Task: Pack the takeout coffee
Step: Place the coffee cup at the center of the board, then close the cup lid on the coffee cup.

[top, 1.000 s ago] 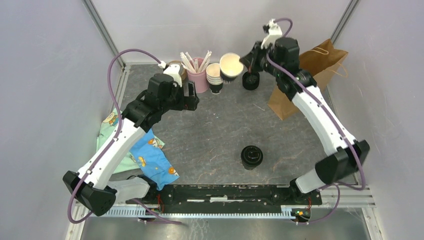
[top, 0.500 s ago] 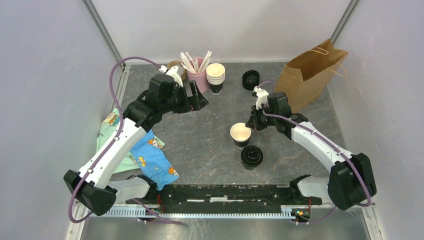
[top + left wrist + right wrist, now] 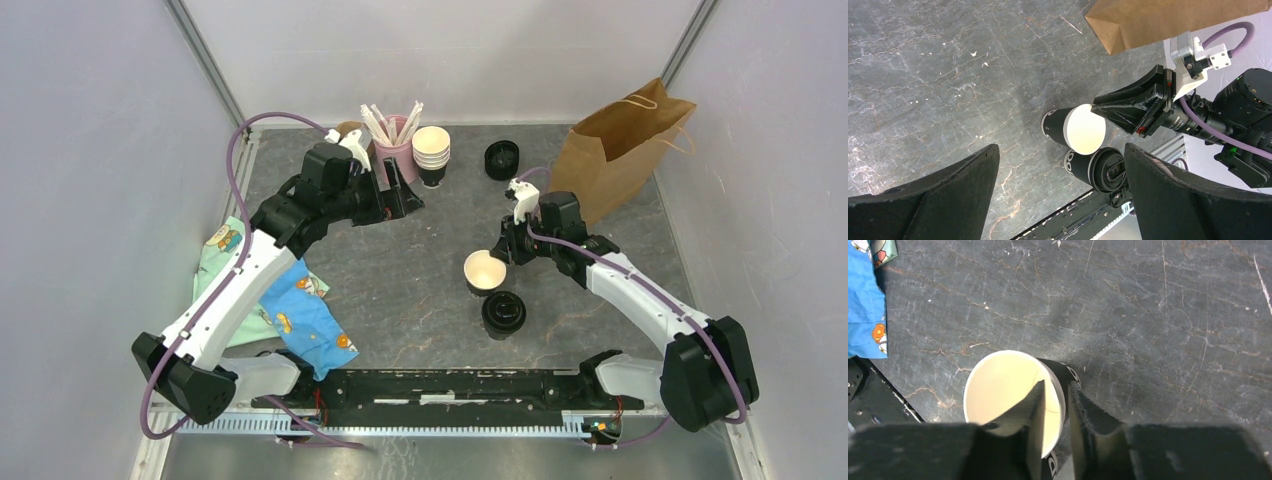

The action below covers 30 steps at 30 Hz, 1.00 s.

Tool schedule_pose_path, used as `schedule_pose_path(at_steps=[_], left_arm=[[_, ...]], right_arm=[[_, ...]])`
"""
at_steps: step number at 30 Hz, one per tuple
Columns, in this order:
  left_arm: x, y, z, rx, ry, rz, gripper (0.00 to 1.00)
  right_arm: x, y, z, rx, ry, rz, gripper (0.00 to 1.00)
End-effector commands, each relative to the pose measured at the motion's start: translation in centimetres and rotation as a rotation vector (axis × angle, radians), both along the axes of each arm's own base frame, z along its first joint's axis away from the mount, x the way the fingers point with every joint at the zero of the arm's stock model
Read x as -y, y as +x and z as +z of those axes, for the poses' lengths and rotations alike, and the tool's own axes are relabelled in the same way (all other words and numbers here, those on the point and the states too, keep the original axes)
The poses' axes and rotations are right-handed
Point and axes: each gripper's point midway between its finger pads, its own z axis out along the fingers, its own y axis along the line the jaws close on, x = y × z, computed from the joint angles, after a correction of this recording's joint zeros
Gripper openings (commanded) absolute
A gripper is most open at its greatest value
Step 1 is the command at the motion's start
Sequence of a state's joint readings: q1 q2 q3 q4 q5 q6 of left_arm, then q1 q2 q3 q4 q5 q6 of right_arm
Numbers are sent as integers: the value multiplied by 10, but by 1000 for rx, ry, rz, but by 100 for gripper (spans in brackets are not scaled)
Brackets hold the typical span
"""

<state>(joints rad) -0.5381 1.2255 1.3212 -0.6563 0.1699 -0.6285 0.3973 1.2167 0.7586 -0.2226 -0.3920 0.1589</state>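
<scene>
**Takeout coffee [image 3: 503, 313] upright, just short of the right gripper [image 3: 498, 255]**

It stands on the table [image 3: 400, 290] with its lid up and its long axis vertical, well nearer than the brown bag [image 3: 615, 150] and to the bag's left. Just beyond it is a lidless cup [image 3: 483, 271]. The right gripper's jaws stand slightly apart astride that cup's rim, one finger inside, and do not touch the coffee. Farther left of the bag, the left gripper [image 3: 405, 197] hovers with jaws spread wide.

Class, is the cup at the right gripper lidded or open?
Open: the cup shows its bare cream inside, no lid.
</scene>
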Motion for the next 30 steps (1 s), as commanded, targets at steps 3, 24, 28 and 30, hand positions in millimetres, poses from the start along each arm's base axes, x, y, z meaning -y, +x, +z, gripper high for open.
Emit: schedule_pose_path(at_steps=[3, 24, 28, 30], left_arm=[[2, -4, 18, 21, -50, -7, 100], [-26, -7, -9, 78, 206, -81, 100], [-33, -2, -10, 96, 278, -96, 100], [-35, -2, -12, 97, 309, -111, 100]], right_arm=[[8, 27, 38, 114, -59, -43, 41], [49, 229, 71, 177, -443, -626, 67], [54, 259, 60, 201, -487, -714, 71], [61, 271, 55, 213, -527, -761, 72]])
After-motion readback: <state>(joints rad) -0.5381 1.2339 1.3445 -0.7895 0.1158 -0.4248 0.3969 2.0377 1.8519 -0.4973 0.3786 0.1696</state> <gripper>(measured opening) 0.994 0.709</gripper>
